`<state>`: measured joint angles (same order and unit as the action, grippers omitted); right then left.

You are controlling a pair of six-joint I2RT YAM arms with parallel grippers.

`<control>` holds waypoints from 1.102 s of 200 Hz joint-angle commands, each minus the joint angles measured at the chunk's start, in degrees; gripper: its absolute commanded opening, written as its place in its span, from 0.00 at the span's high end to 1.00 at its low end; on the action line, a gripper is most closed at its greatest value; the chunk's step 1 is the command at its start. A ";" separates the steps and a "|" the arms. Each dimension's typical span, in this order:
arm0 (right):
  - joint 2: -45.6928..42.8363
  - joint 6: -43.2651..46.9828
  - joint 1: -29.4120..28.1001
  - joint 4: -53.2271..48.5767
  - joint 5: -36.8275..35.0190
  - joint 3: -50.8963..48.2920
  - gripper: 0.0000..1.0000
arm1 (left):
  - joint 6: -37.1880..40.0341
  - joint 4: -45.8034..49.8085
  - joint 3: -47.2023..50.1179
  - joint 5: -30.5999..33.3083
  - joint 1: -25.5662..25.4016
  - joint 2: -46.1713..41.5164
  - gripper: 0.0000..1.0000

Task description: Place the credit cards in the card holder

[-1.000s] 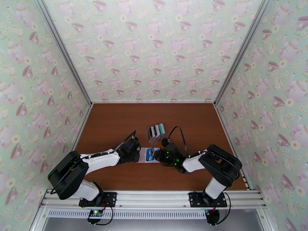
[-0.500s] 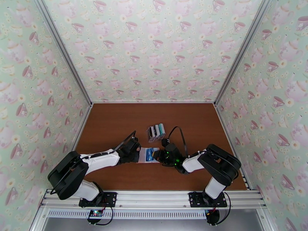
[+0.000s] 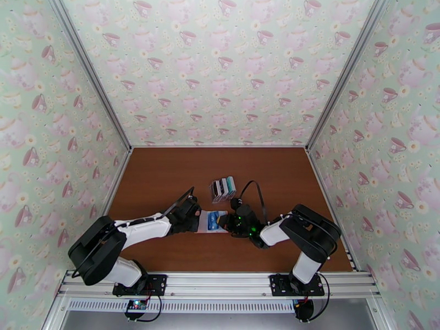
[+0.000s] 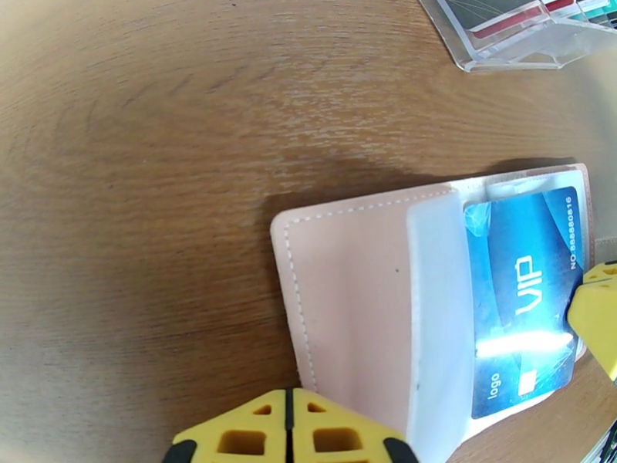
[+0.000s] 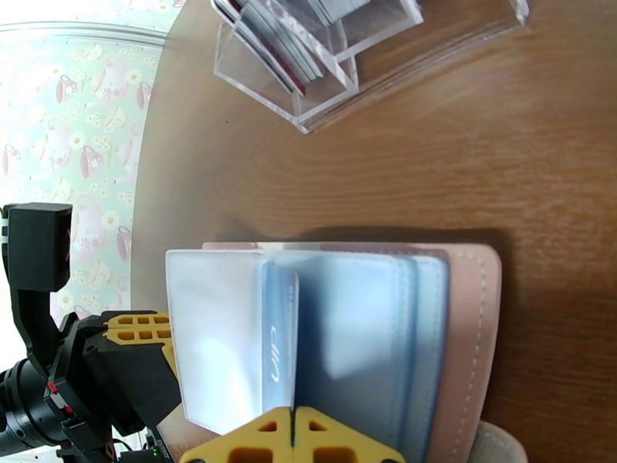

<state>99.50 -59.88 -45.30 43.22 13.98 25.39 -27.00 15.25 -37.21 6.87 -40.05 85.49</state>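
**Card holder** point(image 3: 204, 222): pink wallet, lies open and flat on the desk point(image 3: 159, 177), pale blue-grey pocket side up. It sits betw. the tips of the two arms.

**L fingers** point(image 4: 289, 403): closed, yellow pads together, nothing visible betw. them. They are at the holder's left edge, over the pink stitched cover. In the right wrist view one pad sits against the outer edge of the holder's translucent flap point(image 5: 216, 333). Contact looks probable, but the angle is poor and pressing on it can't be confirmed.

**R fingers** point(image 5: 293, 422): closed on the blue VIP card point(image 4: 524, 295), gripped by the card edge furthest from the holder's flap. They come in from the holder's right side. In the right wrist view the card is seen near edge-on and runs straight into the seam betw. the pads. In the left wrist view one R pad shows at the card's outer edge.

**Card position**: inside the open holder, over the pocket half, printed face up w. "VIP" and "logo" legible. Its inner edge meets the lip of the flap. Glare across the lower part of the card.

**Clear rack** point(image 3: 223, 189): slotted plastic, stands on the desk just beyond the holder and apart from it. It holds several more cards upright in its slots.
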 commanded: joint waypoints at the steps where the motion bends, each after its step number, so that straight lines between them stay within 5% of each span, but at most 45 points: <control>1: 1.00 -0.88 -0.02 -2.20 -0.03 -0.58 1.00 | -0.59 3.39 0.28 0.98 0.54 -0.87 0.88; 86: -0.04 -0.27 -0.05 -4.11 -0.21 -0.38 1.00 | 0.01 3.45 -0.44 -3.42 2.01 -15.55 0.80; 95: -0.17 -0.22 -0.04 -4.20 -0.27 -0.43 1.00 | 0.32 3.05 -0.94 -4.85 2.00 -15.03 0.72; 108: -0.18 -0.18 -0.05 -4.15 -0.13 -0.33 1.00 | 1.02 2.90 -1.92 -6.54 2.03 -13.12 0.38; 119: -0.20 -0.21 -0.04 -4.28 -0.10 -0.34 1.00 | 1.32 2.61 -2.30 -7.11 2.03 -11.68 0.31; 220: -0.88 -0.30 -0.01 -3.72 0.26 -0.99 1.00 | 2.83 -3.16 -1.60 -6.39 1.99 -0.33 0.40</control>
<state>99.22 -60.03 -45.30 42.54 13.98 25.39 -25.15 14.70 -38.13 0.84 -38.28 82.98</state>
